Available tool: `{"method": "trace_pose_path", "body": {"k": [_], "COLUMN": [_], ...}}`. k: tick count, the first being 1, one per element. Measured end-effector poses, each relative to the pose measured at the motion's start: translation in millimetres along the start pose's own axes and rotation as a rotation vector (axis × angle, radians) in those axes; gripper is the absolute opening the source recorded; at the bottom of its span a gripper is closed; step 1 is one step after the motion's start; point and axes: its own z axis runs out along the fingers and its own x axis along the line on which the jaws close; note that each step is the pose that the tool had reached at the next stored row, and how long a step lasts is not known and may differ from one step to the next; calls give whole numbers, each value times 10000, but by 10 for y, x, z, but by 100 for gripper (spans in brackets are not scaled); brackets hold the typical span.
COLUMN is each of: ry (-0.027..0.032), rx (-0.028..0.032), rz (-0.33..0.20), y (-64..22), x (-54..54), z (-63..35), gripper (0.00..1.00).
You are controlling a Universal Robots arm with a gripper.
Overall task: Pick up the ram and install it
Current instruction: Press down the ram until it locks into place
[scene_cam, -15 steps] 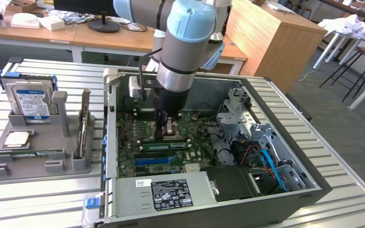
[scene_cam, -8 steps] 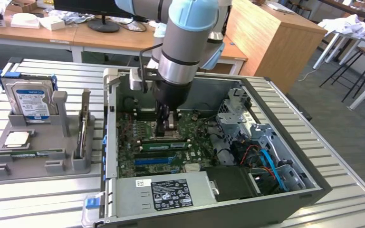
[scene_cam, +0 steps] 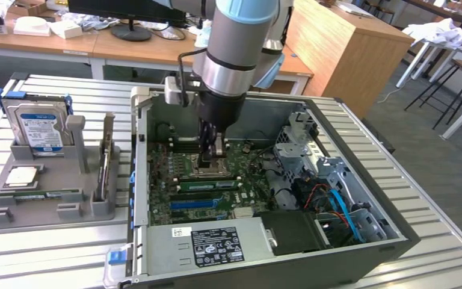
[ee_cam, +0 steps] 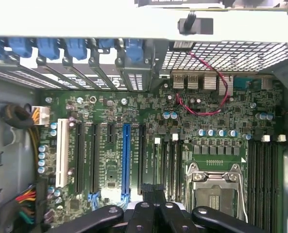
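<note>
Gripper (scene_cam: 213, 161): lowered into the open case (scene_cam: 391, 232), tip just above the board (scene_cam: 163, 198).
Fingers (ee_cam: 146, 204): closed together; the wrist view shows nothing between them.
Ram (scene_cam: 207, 184): green stick lying in a black slot just beside the fingertips, on their side toward the power supply (scene_cam: 215, 241). It sits level along the slot. Contact with the fingers cannot be told.
CPU socket (scene_cam: 213, 171): directly under the fingertips in the exterior view; in the wrist view its metal frame (ee_cam: 215, 191) sits just beside the fingers.
Blue slot (scene_cam: 192, 205): farther from the fingers than the ram, on the same side, parallel to it.
Black slots (ee_cam: 262, 170): a bank beyond the socket from the fingers; a second bank (ee_cam: 170, 162) lies between socket and fingers.
Expansion slots (ee_cam: 88, 155): long black slots, one blue (ee_cam: 126, 155) and one white (ee_cam: 62, 153), on the fingers' side away from the socket.
Red cable (ee_cam: 207, 109): looped over the board near the rear ports, well apart from the fingers.
Tray (scene_cam: 55, 217): grey holder on the table outside the case, well apart from the fingers, to the exterior view's left.
Second green stick (scene_cam: 43, 194): lying flat in the tray.
Hard drive (scene_cam: 43, 126): standing upright at the tray's far end.
Table (scene_cam: 46, 253): slatted metal top carrying case and tray.
</note>
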Motion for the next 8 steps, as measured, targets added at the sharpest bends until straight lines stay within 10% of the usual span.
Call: {"method": "trace_pose_path", "body": {"k": [8], "ry": [103], "rx": [-1], "rz": [5], "y": [6], "x": [-3], "z": [-167], "gripper": [10]}}
